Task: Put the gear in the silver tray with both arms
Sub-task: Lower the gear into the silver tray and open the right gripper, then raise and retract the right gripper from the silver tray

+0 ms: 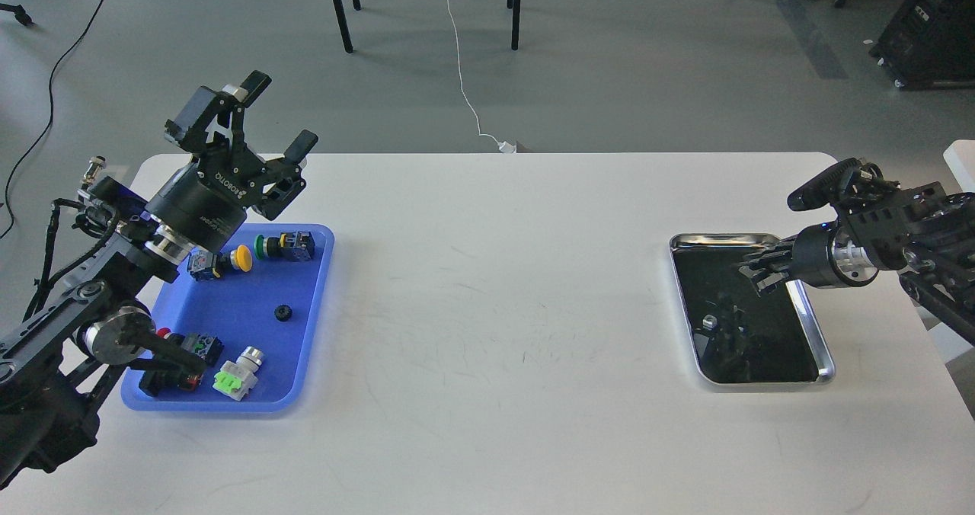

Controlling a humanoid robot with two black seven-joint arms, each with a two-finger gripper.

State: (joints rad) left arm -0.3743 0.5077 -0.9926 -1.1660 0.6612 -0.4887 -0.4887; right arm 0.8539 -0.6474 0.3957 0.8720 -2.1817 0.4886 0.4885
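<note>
A small black gear (282, 312) lies in the middle of the blue plastic tray (308, 347) at the left. My left gripper (280, 115) is open and empty, raised above the blue tray's far part. The silver tray (816, 332) lies at the right with its dark reflective bottom showing. My right gripper (756, 271) hangs over the silver tray's far right part, pointing left; it is small and dark, and its fingers cannot be told apart. A small pale spot (710, 321) shows in the tray bottom; I cannot tell whether it is a thing or a reflection.
The blue tray also holds several push-button switches: a yellow one (241, 257), a green one (268, 246), a red one (171, 340) and a white-green one (238, 374). The white table (495, 309) spans between the two trays. Chair legs and cables are on the floor behind.
</note>
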